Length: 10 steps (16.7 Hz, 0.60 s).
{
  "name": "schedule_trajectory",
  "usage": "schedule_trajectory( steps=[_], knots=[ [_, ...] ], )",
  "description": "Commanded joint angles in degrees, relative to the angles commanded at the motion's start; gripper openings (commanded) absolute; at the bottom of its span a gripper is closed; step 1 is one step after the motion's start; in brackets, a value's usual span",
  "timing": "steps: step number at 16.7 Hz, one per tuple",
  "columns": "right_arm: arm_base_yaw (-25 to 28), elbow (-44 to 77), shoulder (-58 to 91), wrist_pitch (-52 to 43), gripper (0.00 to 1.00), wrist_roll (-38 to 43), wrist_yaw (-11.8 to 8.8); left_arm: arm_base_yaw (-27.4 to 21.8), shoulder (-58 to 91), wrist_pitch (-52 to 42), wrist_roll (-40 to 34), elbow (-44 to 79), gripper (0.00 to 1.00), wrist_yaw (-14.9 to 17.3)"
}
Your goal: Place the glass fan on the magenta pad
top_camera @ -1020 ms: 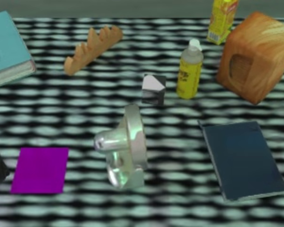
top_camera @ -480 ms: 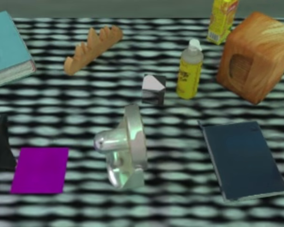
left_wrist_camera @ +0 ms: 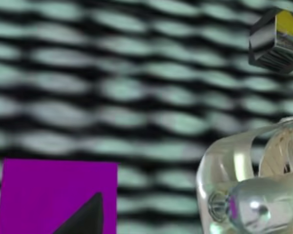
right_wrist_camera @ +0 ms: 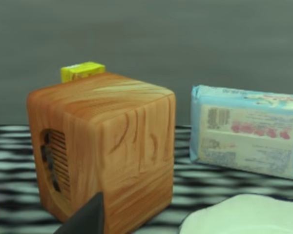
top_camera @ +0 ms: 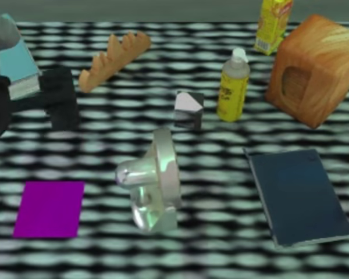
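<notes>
Glass fan (top_camera: 154, 183) sits mid-table, disc on edge, its long axis running up-down, right of the pad (top_camera: 49, 209). My left gripper (top_camera: 61, 102) hovers up-left of it, nearer than my unseen right; holding nothing, opening unclear.

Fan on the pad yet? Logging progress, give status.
Left gripper over table's left, empty. Fan on table, off pad. Nothing between.

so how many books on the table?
2. A light blue book sits at the far left corner, partly behind the left arm; a dark blue book lies near the right. Others may be out of frame.
</notes>
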Motion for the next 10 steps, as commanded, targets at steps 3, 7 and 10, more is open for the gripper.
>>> schedule_trajectory(
  steps=[3,7,10],
  knots=[
    [0.00,0.00,0.00,0.00,1.00,0.00,0.00,-5.80,17.44,-12.53,-7.07,16.70,1.00,-0.03],
    [0.00,0.00,0.00,0.00,1.00,0.00,0.00,-12.53,37.43,-26.79,-15.25,36.03,1.00,0.00],
    [0.00,0.00,0.00,0.00,1.00,0.00,0.00,-16.23,48.32,-34.49,-19.71,46.93,1.00,0.04]
  ],
)
